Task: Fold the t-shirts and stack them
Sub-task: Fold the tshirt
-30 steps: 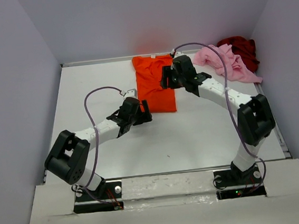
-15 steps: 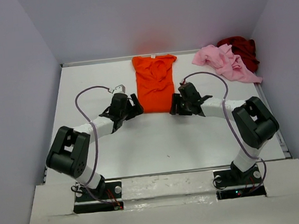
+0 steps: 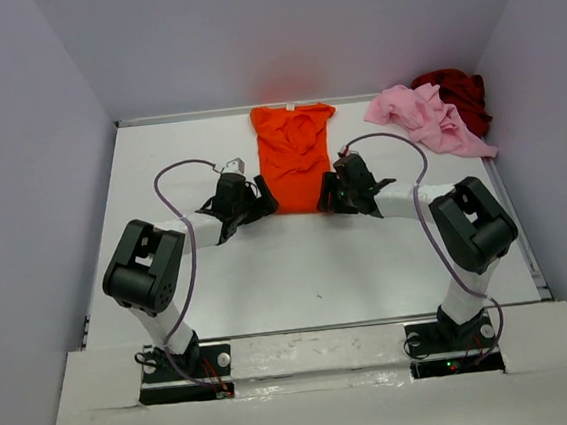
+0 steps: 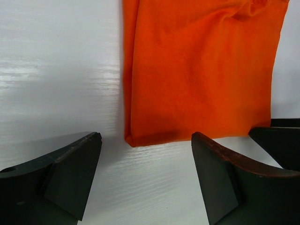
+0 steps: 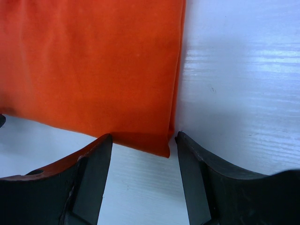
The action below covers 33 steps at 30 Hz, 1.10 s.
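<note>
The white table (image 3: pixel 319 269) carried everything. The orange t-shirt (image 3: pixel 295 156) lay flat at the middle of the far edge, a long narrow rectangle running toward the near edge, with its sides doubled under into clean folded borders and some wrinkles near the collar. The light pink t-shirt (image 3: pixel 423 119) sat crumpled in a loose heap by the far right corner. The dark red t-shirt (image 3: pixel 458 90) was bunched behind the pink one, touching it, right in that corner. The left gripper (image 4: pixel 146 137) sat low at the orange shirt's near left corner, its jaws spread wide with the corner just ahead of the gap and nothing pinched. The right gripper (image 5: pixel 144 136) stood likewise at the near right corner, jaws parted and not closed on the cloth.
</note>
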Each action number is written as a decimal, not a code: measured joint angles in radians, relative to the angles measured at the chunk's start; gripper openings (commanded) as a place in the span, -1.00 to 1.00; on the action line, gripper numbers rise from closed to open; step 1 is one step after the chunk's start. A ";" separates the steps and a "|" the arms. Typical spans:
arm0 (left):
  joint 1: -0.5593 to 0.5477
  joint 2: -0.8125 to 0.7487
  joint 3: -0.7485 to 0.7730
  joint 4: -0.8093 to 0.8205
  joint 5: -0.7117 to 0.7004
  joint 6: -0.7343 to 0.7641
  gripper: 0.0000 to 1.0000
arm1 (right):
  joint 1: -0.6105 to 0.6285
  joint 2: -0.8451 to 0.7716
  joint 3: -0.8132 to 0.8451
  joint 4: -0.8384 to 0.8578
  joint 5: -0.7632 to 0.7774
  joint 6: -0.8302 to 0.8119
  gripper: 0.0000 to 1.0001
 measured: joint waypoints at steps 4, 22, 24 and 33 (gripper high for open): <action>0.003 0.007 0.005 0.006 0.005 0.003 0.79 | 0.000 0.016 0.013 0.015 0.010 0.002 0.26; 0.013 0.066 0.010 0.043 0.023 0.021 -1.00 | -0.010 0.074 0.047 0.050 0.045 0.020 -0.93; 0.013 0.070 0.013 0.045 0.024 0.021 -1.00 | -0.012 0.075 0.047 0.050 0.045 0.018 -1.00; 0.006 0.071 0.001 0.071 0.028 0.013 -1.00 | -0.012 0.070 0.039 0.049 0.036 0.035 -1.00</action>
